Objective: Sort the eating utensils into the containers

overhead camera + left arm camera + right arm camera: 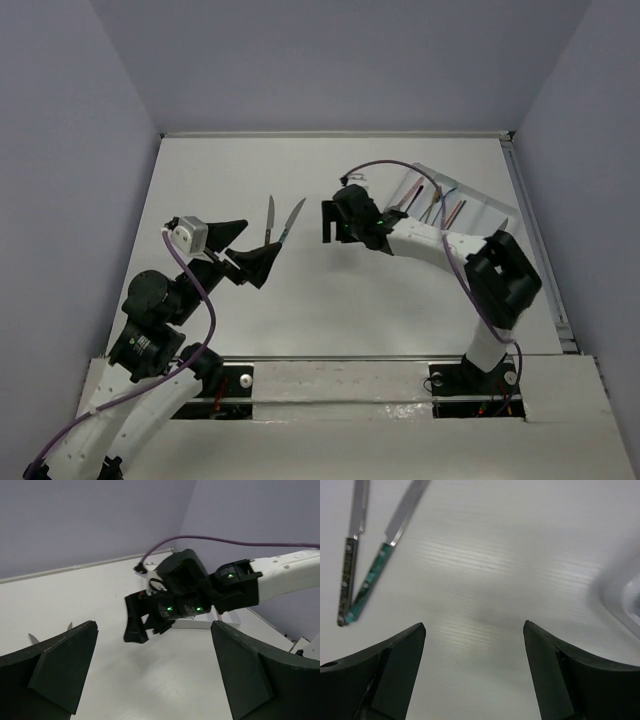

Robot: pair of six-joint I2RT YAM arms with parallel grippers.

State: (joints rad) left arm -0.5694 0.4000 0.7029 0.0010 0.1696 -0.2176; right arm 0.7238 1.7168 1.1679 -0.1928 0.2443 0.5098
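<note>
- Left gripper (260, 238): the jaws stand wide apart with nothing between them. It hangs over the table (320, 310) just beside the handle ends of the two loose knives.
- Right gripper (474, 630): the jaws are likewise spread wide and hold nothing. It hovers above bare table between the knives and the tray.
- Teal-handled knife (367, 582) and dark-handled knife (346, 580): both have silver blades and lie flat on the table. Their handle ends meet, or nearly so, and the blades spread into a narrow V. In the overhead view they lie between the two grippers.
- White tray (478, 212): it sits at the far right of the table, set at a diagonal, behind the right arm's forearm. Its long compartments hold several slim pieces of cutlery (440, 205), some reddish and some dark. Which compartment each occupies cannot be told.
- Markings: three green indicator lights (169, 609) glow on the right wrist housing, seen from the left wrist camera. Any lettering on the arms is too small to read.
- Purple cable (400, 164): it arcs above the right arm, clear of the table.
- Surface: the table is white and matte, with a faint ribbed grain in the right wrist view. A metal rail (535, 240) runs along its right edge.
- Room: plain lavender-grey walls (340, 60) close in the left, far and right sides.
</note>
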